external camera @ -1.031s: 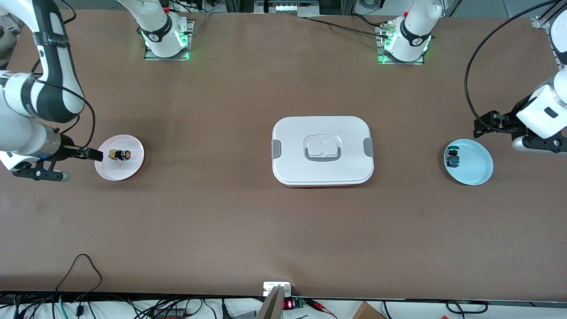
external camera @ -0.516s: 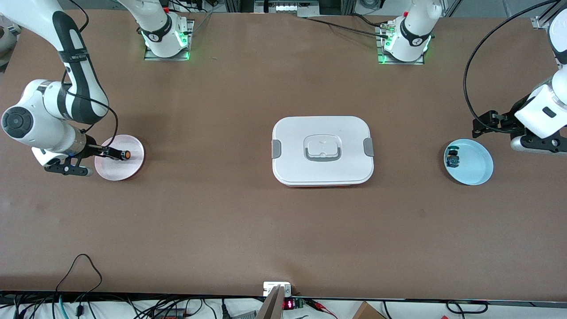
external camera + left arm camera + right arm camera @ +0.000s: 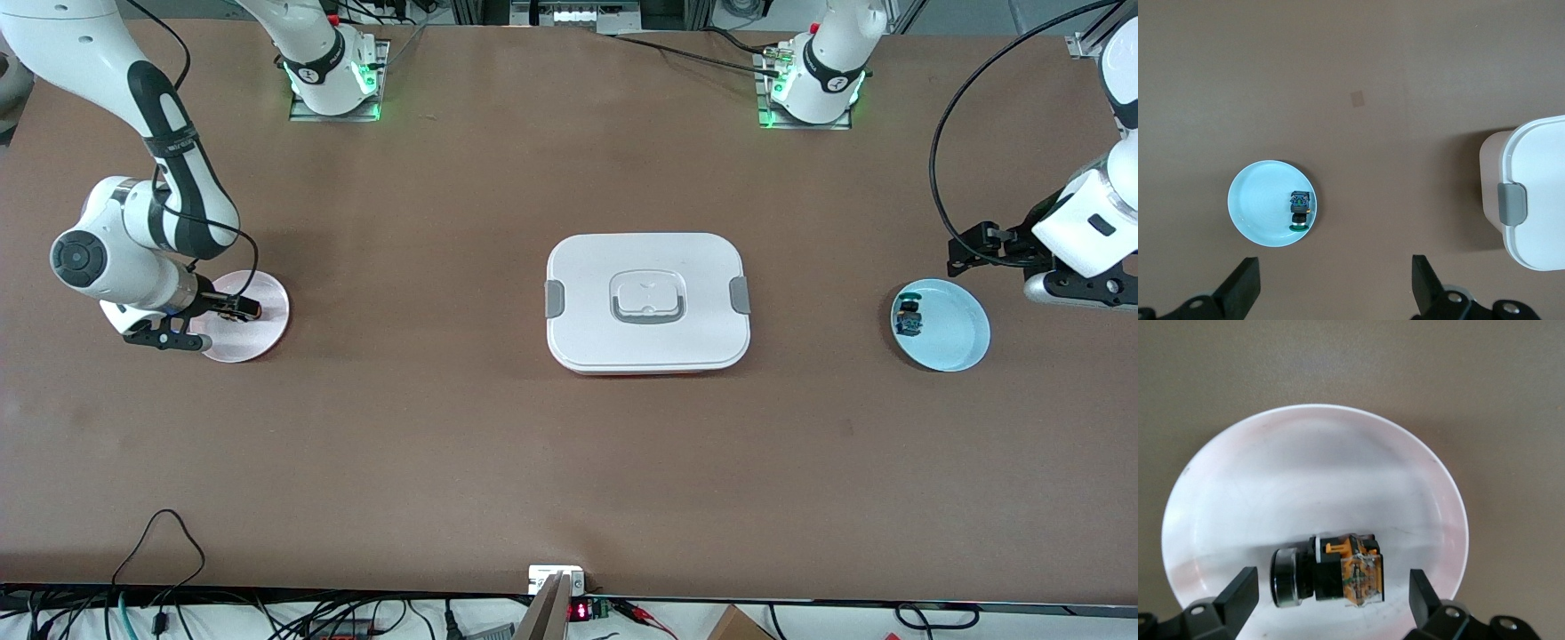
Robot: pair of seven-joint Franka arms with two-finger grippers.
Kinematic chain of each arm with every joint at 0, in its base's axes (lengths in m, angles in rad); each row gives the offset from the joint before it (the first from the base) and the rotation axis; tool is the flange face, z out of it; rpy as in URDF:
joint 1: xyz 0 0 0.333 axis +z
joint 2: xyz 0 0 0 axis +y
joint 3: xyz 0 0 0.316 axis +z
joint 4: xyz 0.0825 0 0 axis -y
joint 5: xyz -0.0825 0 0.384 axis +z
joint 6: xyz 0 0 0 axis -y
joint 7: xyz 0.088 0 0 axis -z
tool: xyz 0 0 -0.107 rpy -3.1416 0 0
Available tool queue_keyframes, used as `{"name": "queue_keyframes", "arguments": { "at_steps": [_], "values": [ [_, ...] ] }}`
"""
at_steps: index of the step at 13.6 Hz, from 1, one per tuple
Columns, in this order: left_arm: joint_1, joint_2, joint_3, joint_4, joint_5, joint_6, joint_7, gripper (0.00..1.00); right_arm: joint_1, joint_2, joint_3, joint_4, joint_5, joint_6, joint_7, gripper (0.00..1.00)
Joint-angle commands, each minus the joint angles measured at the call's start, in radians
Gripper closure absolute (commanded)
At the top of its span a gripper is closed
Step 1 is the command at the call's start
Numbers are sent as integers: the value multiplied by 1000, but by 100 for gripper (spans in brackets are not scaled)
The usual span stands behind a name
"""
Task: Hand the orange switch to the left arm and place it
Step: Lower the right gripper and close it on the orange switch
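The orange switch (image 3: pixel 1328 575) lies on its side on a pale pink plate (image 3: pixel 260 333) at the right arm's end of the table. My right gripper (image 3: pixel 238 308) hangs low over it, open. In the right wrist view its fingers (image 3: pixel 1238 593) stand at the switch's two ends without touching it. In the front view the gripper hides most of the switch. The white box (image 3: pixel 647 302) sits shut in the middle of the table. My left gripper (image 3: pixel 969 251) waits open and empty above the table beside a light blue plate (image 3: pixel 956 342).
The light blue plate (image 3: pixel 1261 200) holds a small black switch with blue-green parts (image 3: pixel 909 318). In the left wrist view the box's edge with a grey clip (image 3: pixel 1512 203) shows. Cables hang along the table's front edge.
My right arm has swung toward the table's middle, bringing its open gripper from beside the pink plate to over the orange switch. The left arm has barely moved.
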Motion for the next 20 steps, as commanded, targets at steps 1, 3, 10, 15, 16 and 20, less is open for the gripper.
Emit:
{"name": "queue_keyframes", "arguments": {
  "at_steps": [1, 3, 10, 15, 16, 20],
  "values": [
    [-5, 8, -17, 29, -3, -22, -65, 0, -11, -11, 10, -38, 4, 41, -16, 0],
    [-3, 7, -17, 29, -4, -41, -77, 0, -12, 1, 10, -40, 3, 41, -19, 0],
    [0, 11, -16, 38, -10, -64, -158, 0, -29, 20, 12, -37, 1, 41, -72, 0],
    [-3, 15, -17, 40, -10, -62, -158, 0, -29, 36, 16, -32, 4, 55, -72, 5],
    [-3, 15, -17, 40, -10, -62, -158, 0, -28, 41, 18, -32, 4, 56, -72, 16],
    [-2, 15, -17, 40, -10, -62, -157, 0, -26, 35, 41, -30, 6, 38, -108, 81]
  ]
}}
